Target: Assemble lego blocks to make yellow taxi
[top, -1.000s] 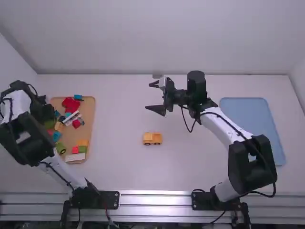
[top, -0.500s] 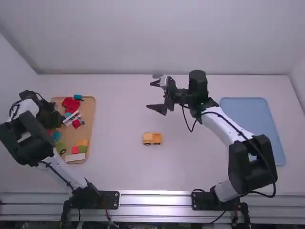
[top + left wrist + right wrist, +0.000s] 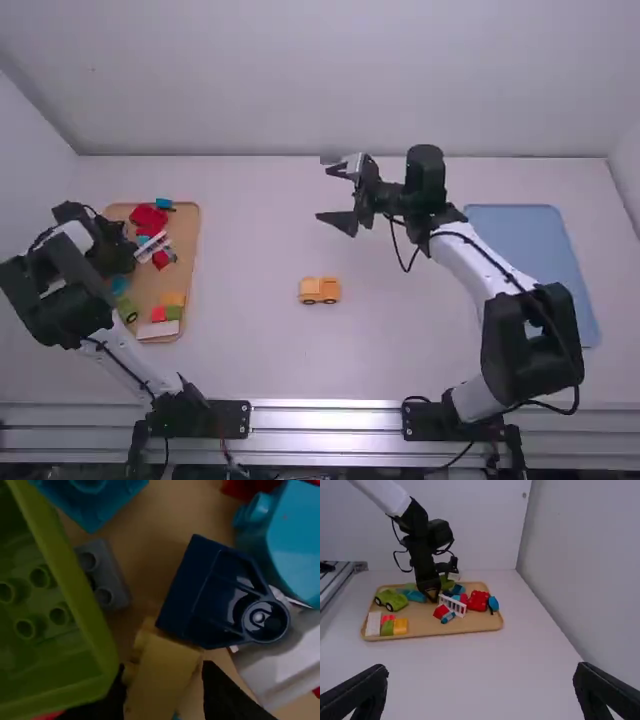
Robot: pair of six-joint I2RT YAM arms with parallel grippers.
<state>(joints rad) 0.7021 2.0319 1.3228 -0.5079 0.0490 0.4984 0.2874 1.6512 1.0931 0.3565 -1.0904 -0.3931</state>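
Taxi body (image 3: 320,290) is resting mid-table, probably light, stiff and slick, so asking for a gentle grip across its sides. Over the tray (image 3: 146,290), the left gripper (image 3: 162,667) is closing its fingers on a yellow block (image 3: 166,676); that block is likely being just as rigid, its flat sides offering best hold. The right gripper (image 3: 328,195) is hanging above the table (image 3: 250,350), fingers wide apart.

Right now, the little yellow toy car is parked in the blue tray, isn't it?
Not quite: the high view shows the little yellow toy car on the white table, to the left of the blue tray, not in it.
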